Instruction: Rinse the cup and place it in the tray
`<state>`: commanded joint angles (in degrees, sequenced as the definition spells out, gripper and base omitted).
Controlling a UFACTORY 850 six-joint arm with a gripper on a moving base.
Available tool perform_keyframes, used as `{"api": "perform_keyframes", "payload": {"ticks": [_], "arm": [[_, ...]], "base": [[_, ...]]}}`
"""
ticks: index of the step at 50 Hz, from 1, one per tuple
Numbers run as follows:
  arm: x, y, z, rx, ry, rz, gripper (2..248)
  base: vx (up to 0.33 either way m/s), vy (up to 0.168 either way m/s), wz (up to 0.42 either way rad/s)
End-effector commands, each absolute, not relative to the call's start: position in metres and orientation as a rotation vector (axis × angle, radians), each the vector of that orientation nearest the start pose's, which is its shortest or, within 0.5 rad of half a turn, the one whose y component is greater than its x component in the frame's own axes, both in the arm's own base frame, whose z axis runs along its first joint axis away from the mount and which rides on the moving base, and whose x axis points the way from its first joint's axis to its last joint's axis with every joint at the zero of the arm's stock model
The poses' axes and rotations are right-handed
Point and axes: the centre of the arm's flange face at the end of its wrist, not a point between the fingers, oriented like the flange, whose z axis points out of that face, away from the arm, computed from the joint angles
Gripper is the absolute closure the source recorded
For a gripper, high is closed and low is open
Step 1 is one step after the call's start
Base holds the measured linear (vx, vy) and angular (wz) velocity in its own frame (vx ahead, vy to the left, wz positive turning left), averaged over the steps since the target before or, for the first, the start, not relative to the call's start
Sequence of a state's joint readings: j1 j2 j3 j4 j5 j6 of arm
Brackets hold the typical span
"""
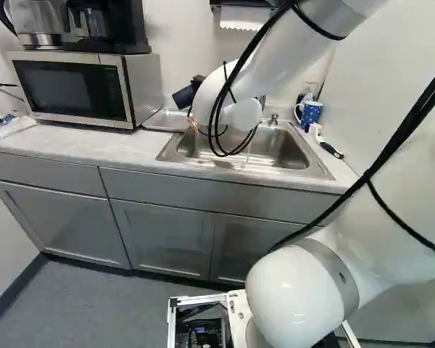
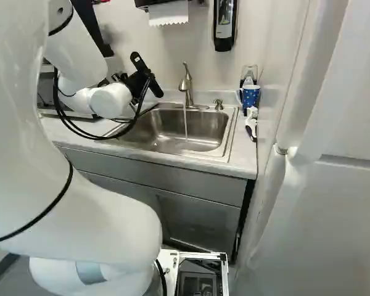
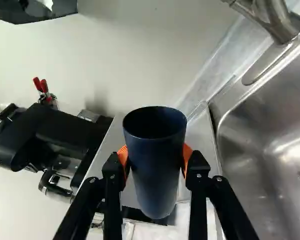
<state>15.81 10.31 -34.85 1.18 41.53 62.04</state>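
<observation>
1. Gripper (image 1: 194,88) fingers clamp the dark blue cup (image 3: 156,167) from both sides, held up near the left end of the sink (image 2: 164,131).
2. Left of the sink, a microwave (image 1: 72,88) bears a coffee maker (image 1: 105,27).
3. Just beside the sink's left end lies the metal tray (image 1: 164,121).
4. Water (image 2: 185,123) runs (a thin stream) from the faucet (image 2: 185,85) behind the sink.
5. Right of the sink stands a patterned blue mug (image 2: 251,95).

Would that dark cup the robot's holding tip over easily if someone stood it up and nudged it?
Probably: the cup looks tall and narrow. Once down, its round wall would likely let it roll. It seems stiff, showing no dent between the orange pads.
</observation>
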Motion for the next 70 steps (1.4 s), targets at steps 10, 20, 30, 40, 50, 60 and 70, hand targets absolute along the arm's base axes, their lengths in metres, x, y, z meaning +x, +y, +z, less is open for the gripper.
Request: {"api": "perform_keyframes", "payload": {"ticks": [10, 20, 30, 40, 50, 60, 70], "arm": [[0.4120, 0.1154, 0.5484, -1.716, 0.656, -1.404, 128], [0.4120, 0.1154, 0.5484, -1.773, 0.573, -1.476, 128], [0.4120, 0.1154, 0.5484, -1.827, 0.486, -1.547, 128], [0.4120, 0.1154, 0.5484, -1.879, 0.395, -1.616, 128], [0.4120, 0.1154, 0.5484, -1.929, 0.299, -1.685, 128], [0.4120, 0.1154, 0.5484, -1.975, 0.203, -1.751, 128], [0.4120, 0.1154, 0.5484, -2.019, 0.100, -1.816, 128]], "base": [[0.000, 0.000, 0.000], [0.000, 0.000, 0.000], [0.000, 0.000, 0.000], [0.000, 0.000, 0.000], [0.000, 0.000, 0.000], [0.000, 0.000, 0.000], [0.000, 0.000, 0.000]]}}
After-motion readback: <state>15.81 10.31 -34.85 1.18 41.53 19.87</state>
